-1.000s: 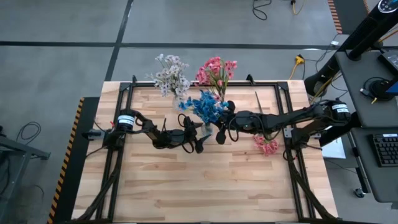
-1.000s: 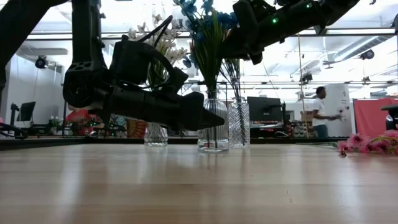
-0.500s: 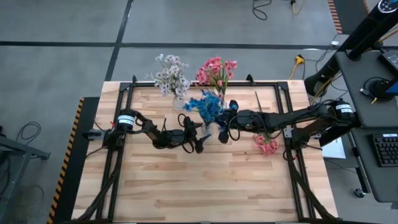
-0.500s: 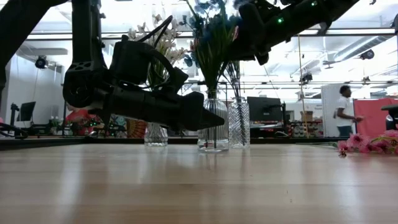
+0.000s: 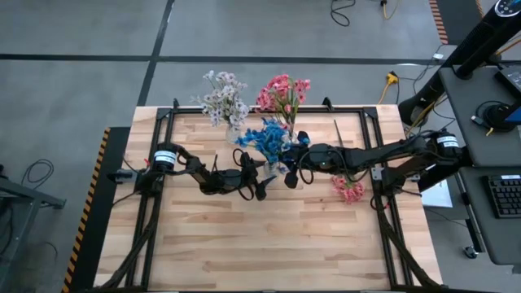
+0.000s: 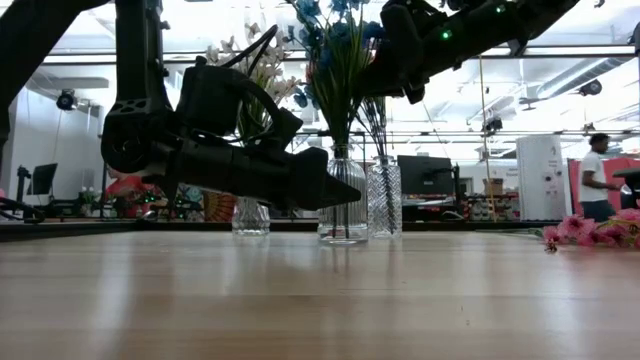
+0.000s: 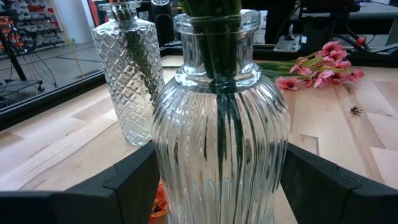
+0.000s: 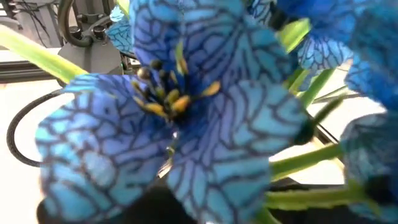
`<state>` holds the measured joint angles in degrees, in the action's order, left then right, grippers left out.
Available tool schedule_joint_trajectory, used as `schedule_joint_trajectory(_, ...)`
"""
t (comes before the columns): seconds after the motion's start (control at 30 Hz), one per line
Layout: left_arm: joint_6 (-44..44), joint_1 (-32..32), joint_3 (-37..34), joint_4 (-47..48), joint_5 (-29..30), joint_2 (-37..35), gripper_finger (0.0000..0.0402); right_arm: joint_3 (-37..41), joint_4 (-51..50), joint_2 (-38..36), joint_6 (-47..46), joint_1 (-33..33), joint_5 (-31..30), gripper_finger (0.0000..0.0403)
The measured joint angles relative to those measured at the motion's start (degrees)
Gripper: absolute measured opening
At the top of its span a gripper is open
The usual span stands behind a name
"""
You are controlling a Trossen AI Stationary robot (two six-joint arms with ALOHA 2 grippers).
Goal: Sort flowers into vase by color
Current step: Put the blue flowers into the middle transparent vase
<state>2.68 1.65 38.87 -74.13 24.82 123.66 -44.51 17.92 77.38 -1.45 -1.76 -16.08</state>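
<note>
Blue flowers point(image 5: 264, 140) stand with their stems point(image 7: 221, 43) in a ribbed glass vase point(image 6: 343, 205) at the table's middle. My left gripper point(image 5: 264, 175) has that vase between its fingers. My right gripper point(image 6: 392, 55), up among the stems and leaves, is shut; a blue blossom point(image 8: 186, 93) fills its wrist view and hides the fingers. White flowers point(image 5: 224, 102) stand in a far vase point(image 6: 250, 215), and pink flowers point(image 5: 281, 94) in a diamond-cut vase point(image 7: 127, 81). One loose pink flower point(image 5: 348, 189) lies flat on the table by the right arm. My left gripper has one finger point(image 7: 134, 180) on each side of the ribbed vase's body point(image 7: 217, 143), low down, coming in nearly level from the table's left. The vase stands upright on the table. My right gripper comes at the blue flowers' upper stems point(image 6: 362, 70) from the table's right, high above the vase mouth. Blossoms and leaves hide the place of contact. The spray stands upright with its lower stems in the ribbed vase.
The three vases stand close together toward the far side of the wooden table point(image 5: 269, 244). A black frame point(image 5: 163, 130) runs along the table's edges. A person point(image 6: 595, 180) moves in the room behind.
The blue flower heads have swayed toward the table's left and come back upright, while their stems have stayed in the ribbed vase. Both arms have kept their places. The person in the room behind has walked to the right.
</note>
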Motion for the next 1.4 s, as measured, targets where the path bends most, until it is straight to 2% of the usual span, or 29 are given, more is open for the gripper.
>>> schedule_joint_trajectory(0.17, 0.0, 0.0, 0.0, 0.0, 0.0, 0.0, 0.0272, 0.0, -0.3, -0.3, 0.1, 0.0, 0.1, 0.0045)
schedule_joint_trajectory(0.4, 0.0, 0.0, 0.0, 0.0, -0.6, 0.0, 0.0272, 0.1, -1.3, -1.1, -0.3, 0.4, 0.1, 0.0144)
schedule_joint_trajectory(0.57, 0.0, 0.0, 0.0, 0.0, -0.7, 0.0, 0.0272, 0.1, -8.5, -6.1, -2.7, 1.8, -0.5, 0.02)
schedule_joint_trajectory(0.7, 0.0, 0.0, 0.0, 0.0, -0.7, 0.0, 0.0272, 0.1, -14.0, -8.3, -6.5, 2.0, -0.5, 0.0224)
schedule_joint_trajectory(0.87, 0.7, 0.0, 0.0, 0.0, -0.7, 0.0, 0.0272, 0.3, -12.0, -5.3, -6.9, 2.0, -0.6, 0.024)
schedule_joint_trajectory(1.03, 0.9, 0.0, 0.0, 0.0, -0.7, 0.0, 0.0272, 0.3, -1.0, 0.8, -4.4, 2.0, -0.4, 0.0252)
schedule_joint_trajectory(1.17, 1.0, 0.0, 0.0, 0.0, -0.7, 0.0, 0.0272, -0.5, 3.8, 3.3, -2.0, 2.0, -1.7, 0.0254)
schedule_joint_trajectory(1.27, 1.1, 0.0, 0.0, 0.0, -0.7, 0.0, 0.0272, -1.7, 3.4, 3.2, -1.7, 2.0, -3.0, 0.0237)
schedule_joint_trajectory(1.4, 1.1, 0.0, 0.0, 0.0, -0.8, 0.0, 0.0272, -2.3, 3.0, 3.0, -1.5, 2.0, -3.0, 0.0189)
